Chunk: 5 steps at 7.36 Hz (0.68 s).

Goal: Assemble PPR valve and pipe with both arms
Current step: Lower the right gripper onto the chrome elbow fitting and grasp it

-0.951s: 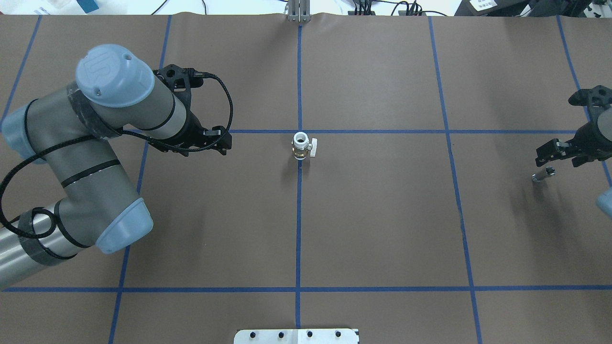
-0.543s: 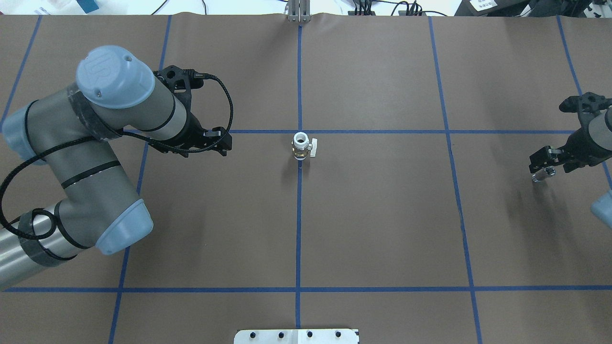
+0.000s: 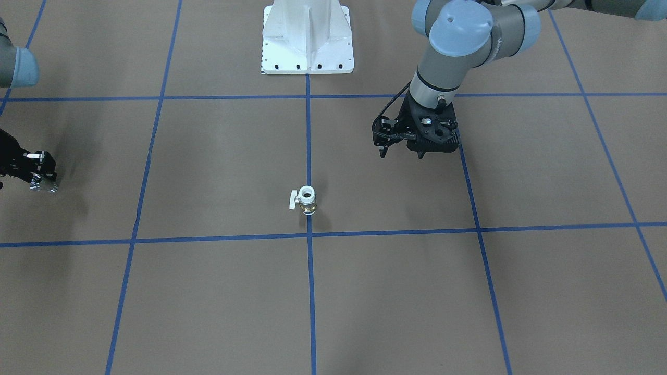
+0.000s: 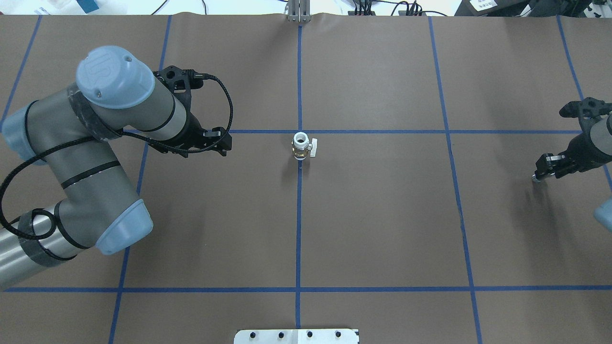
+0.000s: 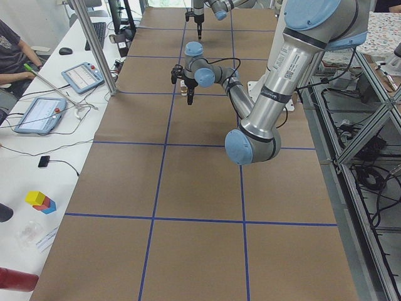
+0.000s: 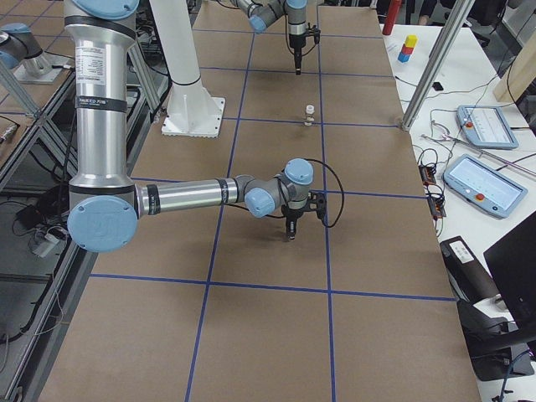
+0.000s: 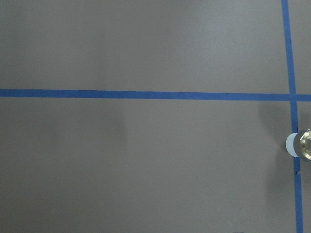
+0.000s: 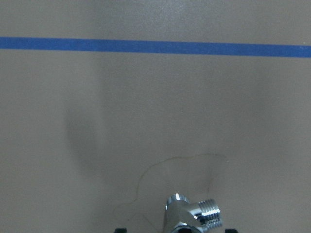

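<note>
Valve (image 4: 301, 145) upright mid-surface (image 4: 382, 215), mouth up, probably for top entry. Right fingers (image 4: 542, 169) at 3 o'clock closing around pipe (image 8: 192, 213); left fingers (image 4: 221, 142) spread, hovering at valve's 9 o'clock, likely to steady it.

The right tool (image 4: 544, 169) has come down onto the pipe (image 8: 190, 213). A second ago it hung spread wide, and the pipe lay on the table (image 4: 382, 215) just beside its fingertips, in plain sight from overhead. Half a second ago the fingertips had dropped to either side of the pipe. Now the tool sits lower and looks narrower. The pipe lies under it between the jaws, and only one silver end shows past the fingertips. Whether the jaws press on it cannot be told. The right arm's wrist (image 4: 595, 141) has shifted along with the tool.
</note>
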Tool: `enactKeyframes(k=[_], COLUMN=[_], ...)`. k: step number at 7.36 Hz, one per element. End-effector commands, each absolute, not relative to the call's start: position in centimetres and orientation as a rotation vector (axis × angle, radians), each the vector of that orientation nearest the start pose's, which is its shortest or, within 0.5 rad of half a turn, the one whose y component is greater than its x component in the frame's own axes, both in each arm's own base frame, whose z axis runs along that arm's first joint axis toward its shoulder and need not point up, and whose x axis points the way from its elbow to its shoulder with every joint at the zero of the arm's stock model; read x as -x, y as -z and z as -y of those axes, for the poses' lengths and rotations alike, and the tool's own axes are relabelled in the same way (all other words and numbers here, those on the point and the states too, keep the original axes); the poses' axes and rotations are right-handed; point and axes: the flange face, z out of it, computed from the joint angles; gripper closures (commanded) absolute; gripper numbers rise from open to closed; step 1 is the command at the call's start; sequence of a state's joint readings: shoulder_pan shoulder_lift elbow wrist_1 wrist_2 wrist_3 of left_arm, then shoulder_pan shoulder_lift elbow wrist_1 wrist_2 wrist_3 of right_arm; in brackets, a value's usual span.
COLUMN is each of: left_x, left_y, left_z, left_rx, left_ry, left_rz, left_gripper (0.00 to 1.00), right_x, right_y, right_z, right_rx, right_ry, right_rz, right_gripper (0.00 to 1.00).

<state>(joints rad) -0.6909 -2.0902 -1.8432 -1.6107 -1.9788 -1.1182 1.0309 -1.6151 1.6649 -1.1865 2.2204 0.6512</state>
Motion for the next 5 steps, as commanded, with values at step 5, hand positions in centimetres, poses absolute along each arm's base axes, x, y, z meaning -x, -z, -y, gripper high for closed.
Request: enactKeyframes(k=[5], left_x=[-39.7], left_y=[-25.0], left_z=[46.0], left_rx=[-0.102], left_ry=[0.034], left_rz=[-0.912], left_gripper=[0.12], right_x=[21.0], right_y=[-52.4], right_z=[49.1], right_rx=[-0.014], right_ry=[0.008], right_rz=[0.808], right_gripper=[1.00])
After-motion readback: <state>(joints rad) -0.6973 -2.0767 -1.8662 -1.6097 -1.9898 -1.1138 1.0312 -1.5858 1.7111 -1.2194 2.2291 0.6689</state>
